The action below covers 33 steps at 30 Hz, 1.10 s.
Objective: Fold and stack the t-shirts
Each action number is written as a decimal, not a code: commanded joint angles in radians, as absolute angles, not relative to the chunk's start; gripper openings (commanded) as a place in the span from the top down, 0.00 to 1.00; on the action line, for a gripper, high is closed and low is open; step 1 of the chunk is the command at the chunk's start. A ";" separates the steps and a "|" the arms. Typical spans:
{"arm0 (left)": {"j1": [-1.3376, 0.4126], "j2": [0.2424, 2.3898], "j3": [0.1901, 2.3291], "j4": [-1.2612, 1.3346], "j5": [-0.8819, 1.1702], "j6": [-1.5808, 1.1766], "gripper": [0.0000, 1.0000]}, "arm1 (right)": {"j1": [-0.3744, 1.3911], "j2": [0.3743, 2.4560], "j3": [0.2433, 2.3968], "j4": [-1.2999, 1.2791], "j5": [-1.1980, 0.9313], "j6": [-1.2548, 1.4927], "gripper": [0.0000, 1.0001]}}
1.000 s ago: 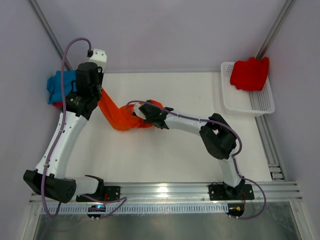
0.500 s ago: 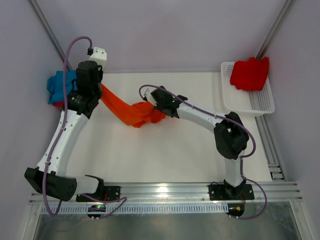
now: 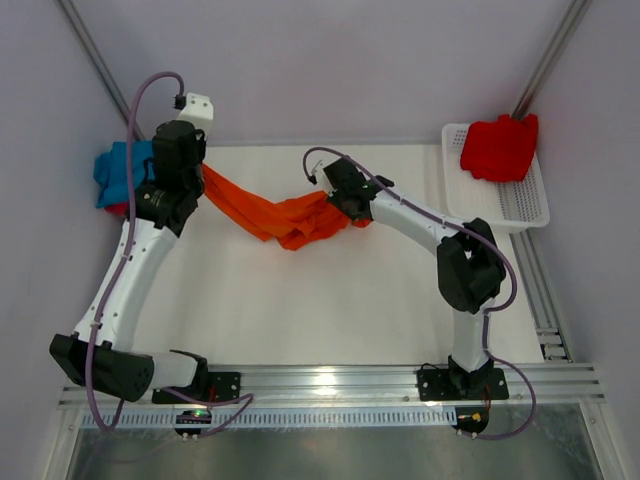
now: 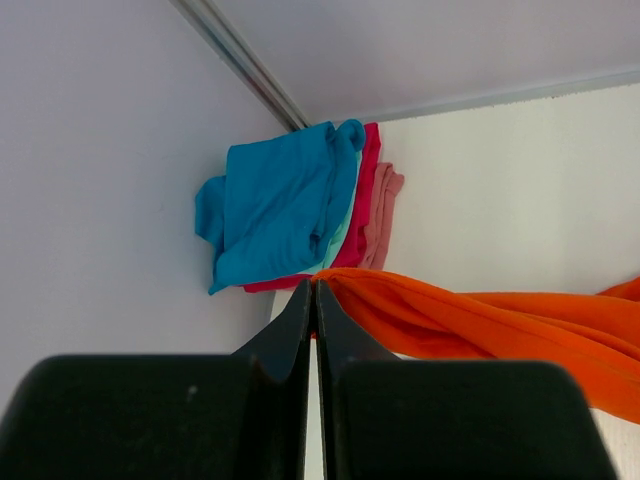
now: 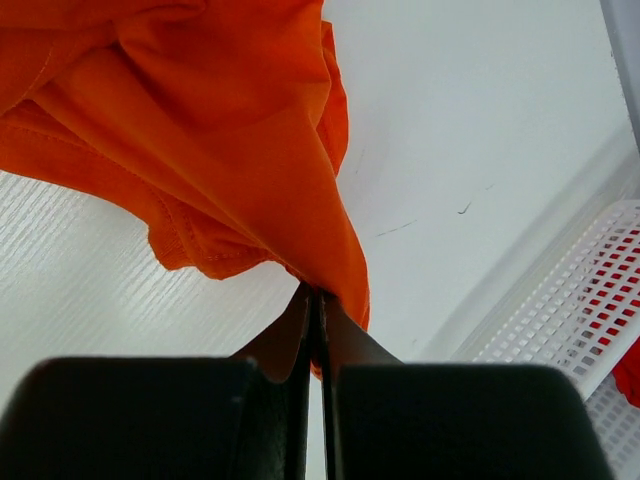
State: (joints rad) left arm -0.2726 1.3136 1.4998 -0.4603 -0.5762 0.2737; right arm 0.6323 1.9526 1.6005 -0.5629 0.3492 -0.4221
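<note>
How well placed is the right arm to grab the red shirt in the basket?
Probably not yet: the right gripper has its jaws shut on the orange shirt, which the left gripper also holds. Otherwise the way to the red shirt looks free.

A lab robot cell: bare walls [image 3: 350,60], aluminium rail [image 3: 330,380].

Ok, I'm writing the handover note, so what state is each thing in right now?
orange t-shirt: unfolded, bunched, strung between both hands.
left hand: shut on the orange t-shirt's left end.
right hand: shut on its right end.
blue t-shirt: folded, on top of the corner stack.
red t-shirt: crumpled, lying in the basket's far end.
basket: upright at the far right of the table.
</note>
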 commanded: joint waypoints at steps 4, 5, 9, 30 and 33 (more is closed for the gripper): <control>-0.264 1.331 1.534 -0.413 -0.560 0.259 1.00 | 0.586 1.916 1.580 -0.588 0.316 -0.410 0.97; -0.264 1.333 1.540 -0.420 -0.554 0.253 1.00 | 0.580 1.911 1.562 -0.571 0.319 -0.416 0.97; -0.264 1.345 1.546 -0.452 -0.522 0.241 1.00 | 0.537 1.893 1.493 -0.497 0.357 -0.463 0.97; -0.252 1.348 1.534 -0.498 -0.496 0.256 1.00 | 0.442 1.874 1.606 -0.342 0.474 -0.699 0.97; -0.252 1.348 1.534 -0.503 -0.479 0.249 1.00 | 0.440 1.949 1.624 -0.269 0.534 -0.730 0.97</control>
State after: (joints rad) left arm -0.2584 1.3613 1.5013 -0.5011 -0.5022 0.2714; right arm 0.4412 1.8805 1.6321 -0.3866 0.4400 -0.6659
